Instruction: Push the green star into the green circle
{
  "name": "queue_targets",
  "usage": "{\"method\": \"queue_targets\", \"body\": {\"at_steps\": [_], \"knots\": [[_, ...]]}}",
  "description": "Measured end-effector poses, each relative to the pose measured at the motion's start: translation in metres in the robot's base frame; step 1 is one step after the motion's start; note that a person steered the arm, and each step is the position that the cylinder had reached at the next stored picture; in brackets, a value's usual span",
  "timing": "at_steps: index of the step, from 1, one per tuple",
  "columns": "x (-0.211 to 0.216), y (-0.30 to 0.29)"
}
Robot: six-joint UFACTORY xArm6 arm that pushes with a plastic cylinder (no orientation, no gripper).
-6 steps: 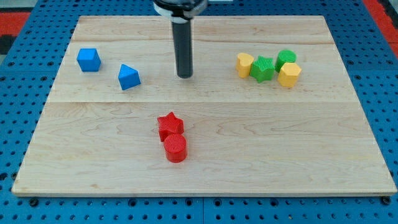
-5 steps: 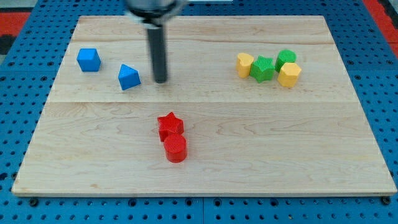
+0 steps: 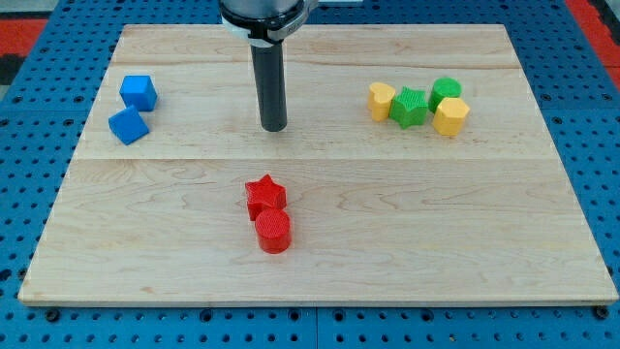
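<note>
The green star (image 3: pixel 409 107) sits at the view's right on the wooden board, touching the green circle (image 3: pixel 446 91) just up and right of it. A yellow block (image 3: pixel 381 100) touches the star's left side and a yellow block (image 3: pixel 450 116) sits at its right. My tip (image 3: pixel 275 126) stands near the board's middle top, well to the left of the green star and apart from every block.
Two blue blocks stand close together at the view's left, a cube (image 3: pixel 139 92) and one just below it (image 3: pixel 128 126). A red star (image 3: pixel 265 195) and a red cylinder (image 3: pixel 274 232) touch each other below my tip. The board edge (image 3: pixel 320 299) runs along the bottom.
My tip swung left, then came back right to near the middle. The lower blue block has moved left and now lies just below the blue cube. The green and yellow blocks have not moved.
</note>
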State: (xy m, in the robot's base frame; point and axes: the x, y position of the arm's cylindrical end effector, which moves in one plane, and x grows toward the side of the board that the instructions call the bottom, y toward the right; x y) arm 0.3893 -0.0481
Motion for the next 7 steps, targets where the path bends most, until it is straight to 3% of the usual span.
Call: {"method": "queue_targets", "body": {"at_steps": [1, 3, 4, 5, 7], "knots": [[0.001, 0.000], [0.018, 0.074], [0.016, 0.092], [0.005, 0.158], [-0.010, 0.180]]}}
